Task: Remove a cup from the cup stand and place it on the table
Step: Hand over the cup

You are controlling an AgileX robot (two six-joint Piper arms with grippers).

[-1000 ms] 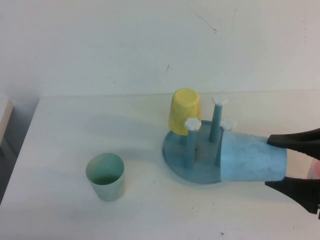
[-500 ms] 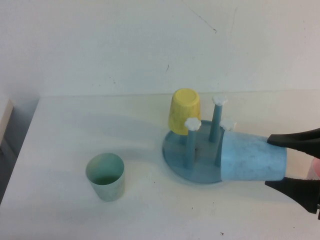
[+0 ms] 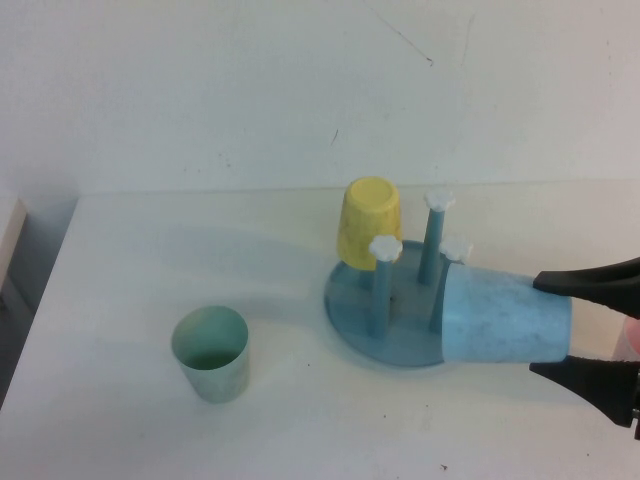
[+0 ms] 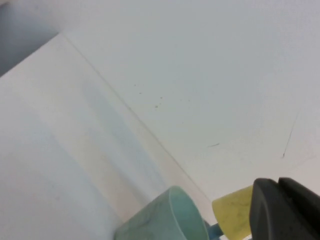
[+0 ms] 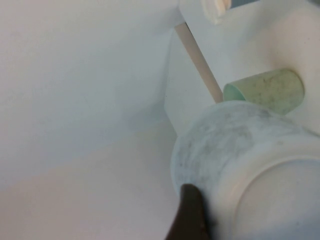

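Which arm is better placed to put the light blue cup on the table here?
The right arm. Its right gripper already has a finger on each side of the light blue cup, which it holds in the air in front of the cup stand. The left gripper shows only in its wrist view, away from that cup.

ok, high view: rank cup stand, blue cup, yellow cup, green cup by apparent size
1. cup stand
2. blue cup, between the right gripper fingers
3. yellow cup and green cup: look alike, unranked
Left gripper: outside this view.

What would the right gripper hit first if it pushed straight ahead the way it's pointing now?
Likely the cup stand, with the cup it already holds: the right gripper points left with fingers above and below the cup's base. Pushed further, the cup would likely press into the cup stand and its peg. The left gripper stays clear.
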